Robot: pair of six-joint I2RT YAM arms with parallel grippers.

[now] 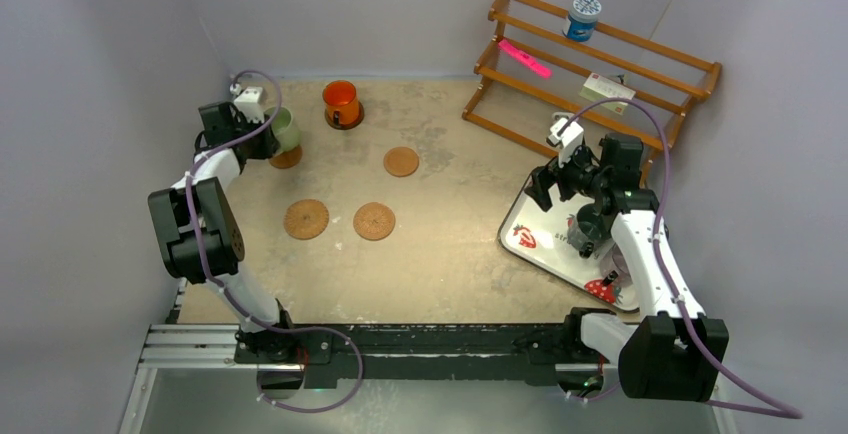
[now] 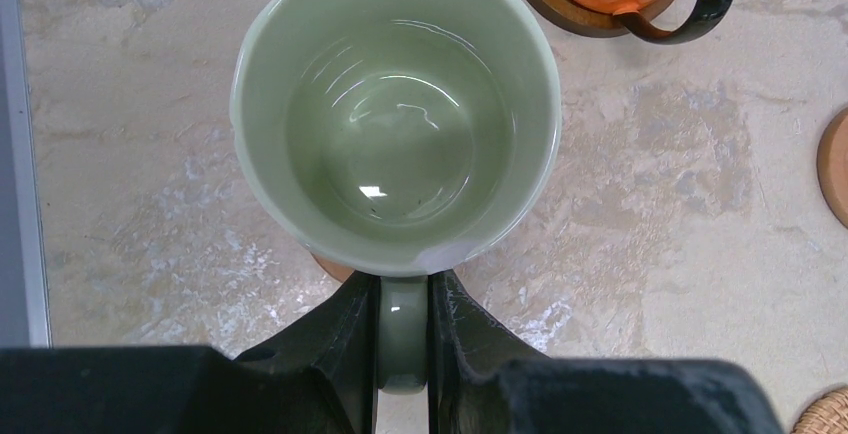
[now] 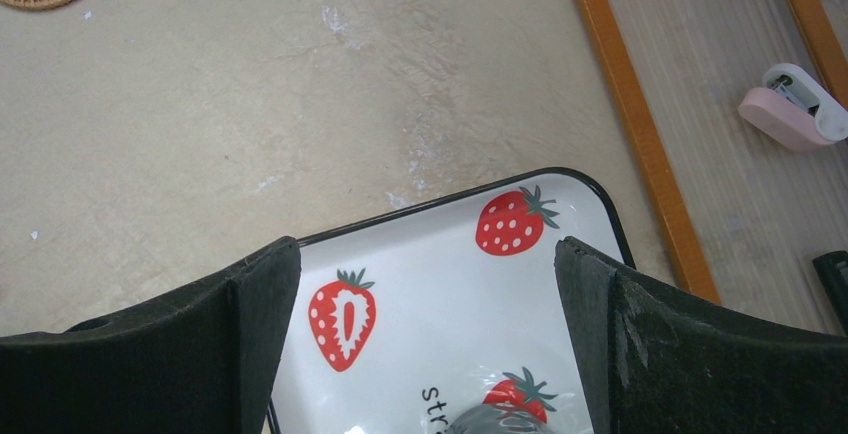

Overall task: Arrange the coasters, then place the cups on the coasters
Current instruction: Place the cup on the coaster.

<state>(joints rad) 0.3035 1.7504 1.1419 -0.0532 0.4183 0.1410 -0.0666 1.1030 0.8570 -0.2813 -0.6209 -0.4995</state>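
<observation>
at far left, left claw [image 2: 404, 354] pinches glossy round pale green mug [image 2: 395, 114] handle

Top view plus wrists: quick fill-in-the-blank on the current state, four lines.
1. The left gripper is shut on the ____ of the pale green mug.
2. The orange mug stands on a dark wooden ____.
3. The right gripper, above the strawberry-print tray, is ____.
4. Cork coasters with no mug over them: ____.
Missing: handle; coaster; open; three.
</observation>
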